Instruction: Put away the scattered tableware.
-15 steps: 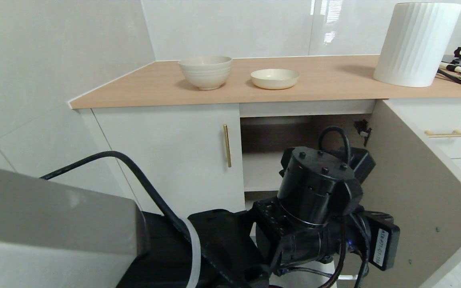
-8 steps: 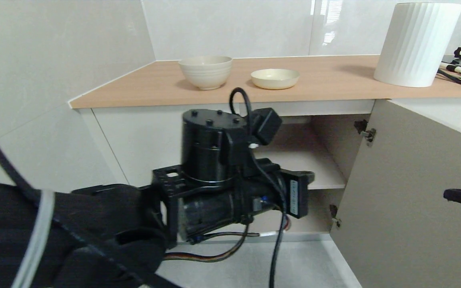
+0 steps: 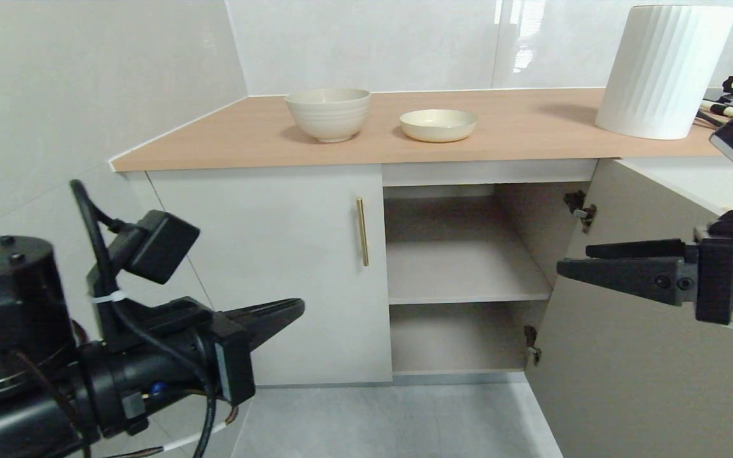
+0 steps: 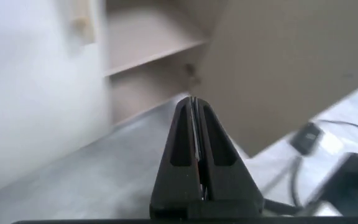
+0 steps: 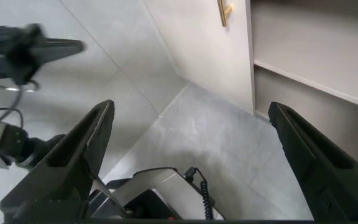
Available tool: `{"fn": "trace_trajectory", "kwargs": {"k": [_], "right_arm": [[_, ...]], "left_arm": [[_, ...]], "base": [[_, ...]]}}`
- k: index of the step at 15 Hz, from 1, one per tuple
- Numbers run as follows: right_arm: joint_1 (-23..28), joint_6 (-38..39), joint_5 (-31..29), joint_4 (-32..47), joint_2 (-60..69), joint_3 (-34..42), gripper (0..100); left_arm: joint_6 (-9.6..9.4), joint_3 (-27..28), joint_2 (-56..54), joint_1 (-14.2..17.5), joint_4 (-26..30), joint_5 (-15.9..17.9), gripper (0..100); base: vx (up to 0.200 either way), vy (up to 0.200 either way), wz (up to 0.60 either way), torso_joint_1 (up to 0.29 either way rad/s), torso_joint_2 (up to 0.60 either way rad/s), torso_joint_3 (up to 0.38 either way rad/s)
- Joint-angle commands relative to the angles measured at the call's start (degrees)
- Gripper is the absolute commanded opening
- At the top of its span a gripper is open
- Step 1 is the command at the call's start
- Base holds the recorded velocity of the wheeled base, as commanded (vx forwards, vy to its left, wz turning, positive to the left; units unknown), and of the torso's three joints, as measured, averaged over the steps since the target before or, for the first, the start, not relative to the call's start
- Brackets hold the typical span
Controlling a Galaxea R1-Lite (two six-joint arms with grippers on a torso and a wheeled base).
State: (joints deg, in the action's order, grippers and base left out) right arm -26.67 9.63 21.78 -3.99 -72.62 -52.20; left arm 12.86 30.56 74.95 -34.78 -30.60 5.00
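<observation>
While the cabinet (image 3: 455, 267) stands open, the bowl (image 3: 327, 113) and shallow dish (image 3: 437, 124) sit on the tabletop (image 3: 532, 133), not yet put away. My left pincer (image 3: 295, 307) is together, my right pincer (image 3: 571, 261) apart, both empty.

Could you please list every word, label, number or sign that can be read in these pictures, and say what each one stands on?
None can be read.
The bowl, the shallow dish, the ribbed white container and the closed cabinet door bear no print.
The tools beside the container are too small to tell.
</observation>
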Motion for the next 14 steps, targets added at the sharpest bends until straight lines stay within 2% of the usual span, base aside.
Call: {"fn": "trace_trajectory", "kwargs": {"k": [1,2,7,9,14], "right_arm": [[0.2,0.0,-0.8,0.1,-1.6,-0.4,100],[0.3,0.0,-3.5,0.7,-0.7,-0.6,100],[0.2,0.0,-13.0,1.8,-0.9,-2.3,100],[0.0,0.1,-18.2,1.8,-1.4,-3.2,100],[-0.8,1.4,-18.9,1.8,-2.1,-3.7,100]], "left_arm": [[-0.03,-2.5,-4.7,3.6,-0.2,0.1,100],[0.15,-2.4,-5.1,5.2,-0.2,0.5,100],[0.15,0.9,-5.3,7.0,0.5,0.5,100],[0.15,2.5,-5.1,8.1,2.5,0.4,100],[0.15,2.7,-5.5,8.1,3.7,0.4,100]], "base": [[0.000,0.000,0.00,0.000,0.00,0.000],[0.000,0.000,0.00,0.000,0.00,0.000],[0.000,0.000,0.00,0.000,0.00,0.000],[0.000,0.000,0.00,0.000,0.00,0.000],[0.000,0.000,0.00,0.000,0.00,0.000]]}}
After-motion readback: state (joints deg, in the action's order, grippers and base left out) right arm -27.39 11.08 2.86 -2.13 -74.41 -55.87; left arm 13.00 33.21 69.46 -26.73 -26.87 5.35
